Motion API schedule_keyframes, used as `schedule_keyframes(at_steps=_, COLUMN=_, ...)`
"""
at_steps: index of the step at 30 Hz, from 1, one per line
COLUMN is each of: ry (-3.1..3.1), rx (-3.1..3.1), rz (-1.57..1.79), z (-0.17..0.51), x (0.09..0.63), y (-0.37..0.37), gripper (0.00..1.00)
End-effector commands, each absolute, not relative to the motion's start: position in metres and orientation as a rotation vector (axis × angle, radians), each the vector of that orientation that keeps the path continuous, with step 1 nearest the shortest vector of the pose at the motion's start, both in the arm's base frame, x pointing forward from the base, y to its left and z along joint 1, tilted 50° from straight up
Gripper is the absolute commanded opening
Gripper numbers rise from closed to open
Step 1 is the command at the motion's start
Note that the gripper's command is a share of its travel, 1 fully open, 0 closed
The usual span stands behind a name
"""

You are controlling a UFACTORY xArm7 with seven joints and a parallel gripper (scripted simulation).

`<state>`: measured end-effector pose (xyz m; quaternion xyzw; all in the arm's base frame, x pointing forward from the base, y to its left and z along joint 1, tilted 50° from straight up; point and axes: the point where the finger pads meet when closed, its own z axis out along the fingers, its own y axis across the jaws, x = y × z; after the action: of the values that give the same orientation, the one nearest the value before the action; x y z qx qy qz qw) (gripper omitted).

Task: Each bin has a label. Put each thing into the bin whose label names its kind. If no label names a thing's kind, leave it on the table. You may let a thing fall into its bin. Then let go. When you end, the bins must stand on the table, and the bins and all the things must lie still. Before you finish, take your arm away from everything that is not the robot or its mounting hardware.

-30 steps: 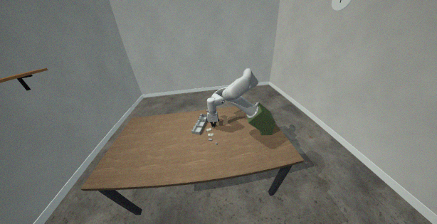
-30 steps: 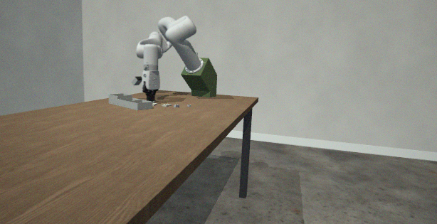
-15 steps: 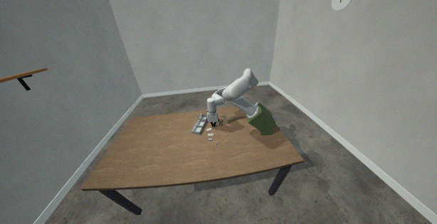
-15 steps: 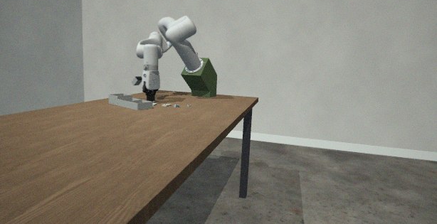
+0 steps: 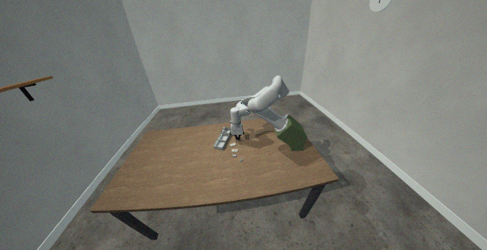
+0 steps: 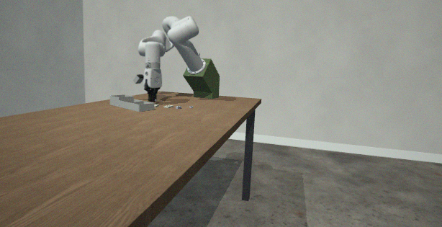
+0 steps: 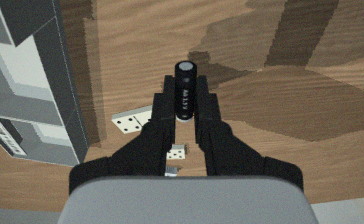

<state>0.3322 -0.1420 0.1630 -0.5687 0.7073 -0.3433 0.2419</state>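
My gripper (image 7: pixel 185 90) (image 5: pixel 237 136) (image 6: pixel 152 98) is shut on a black cylindrical battery (image 7: pixel 185 90) and holds it low over the wooden table (image 5: pixel 178 174) (image 6: pixel 90 150), right beside the grey bins (image 5: pixel 222 138) (image 6: pixel 131 104) (image 7: pixel 29 90). In the wrist view the battery lies lengthwise between the fingers with its grey end pointing away. A white domino (image 7: pixel 130 121) lies on the table next to the left finger. A small white die (image 7: pixel 176 152) lies under the fingers. More small pieces (image 5: pixel 236 153) (image 6: pixel 178 107) lie in a short row on the table in front of the gripper.
The arm's green base block (image 5: pixel 293 134) (image 6: pixel 203 78) stands at the table's far right. The row of joined grey bins has labels on its walls (image 7: pixel 6 135), too small to read. The table's edge runs to the right in the exterior view.
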Motion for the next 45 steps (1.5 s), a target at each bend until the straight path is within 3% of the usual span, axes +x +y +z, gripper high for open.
schedule_keyframes(at_steps=1, ry=1.933, rx=-1.555, rz=-0.938, z=0.170, x=0.324, y=-0.140, gripper=0.00)
schedule_keyframes(at_steps=33, ry=1.934, rx=-1.555, rz=-0.938, z=0.196, x=0.295, y=-0.132, gripper=0.00)
schedule_keyframes(at_steps=45, ry=1.934, rx=-1.554, rz=-0.939, z=0.231, x=0.312, y=-0.178, gripper=0.00)
